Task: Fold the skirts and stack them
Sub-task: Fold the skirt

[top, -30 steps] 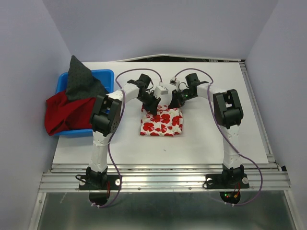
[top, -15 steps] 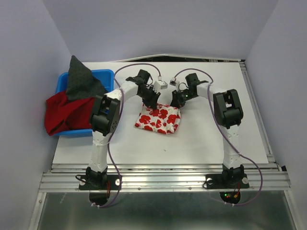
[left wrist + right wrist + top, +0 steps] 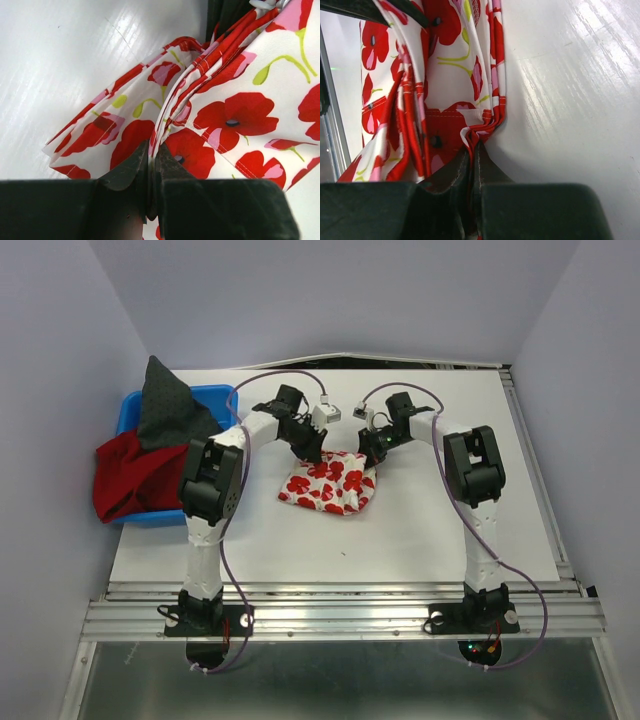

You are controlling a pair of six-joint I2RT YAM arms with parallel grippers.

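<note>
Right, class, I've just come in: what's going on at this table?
The left gripper and the right gripper are each shut on the far edge of the flowered white skirt, bunching it up off the table. The red skirt and dark grey skirt lie heaped over the blue bin at the left, not yet folded.

You have three skirts in view: one white skirt with red flower print (image 3: 330,485), one deep-red skirt (image 3: 135,478) and one dark grey skirt (image 3: 165,410). You have one blue plastic bin (image 3: 127,415) and one white table (image 3: 420,530). Count two arms: one left arm (image 3: 200,550) and one right arm (image 3: 480,550). Count two grippers, one per arm: one left gripper (image 3: 151,155) and one right gripper (image 3: 471,150). Count two purple cables: one left cable (image 3: 228,560) and one right cable (image 3: 536,592).
</note>
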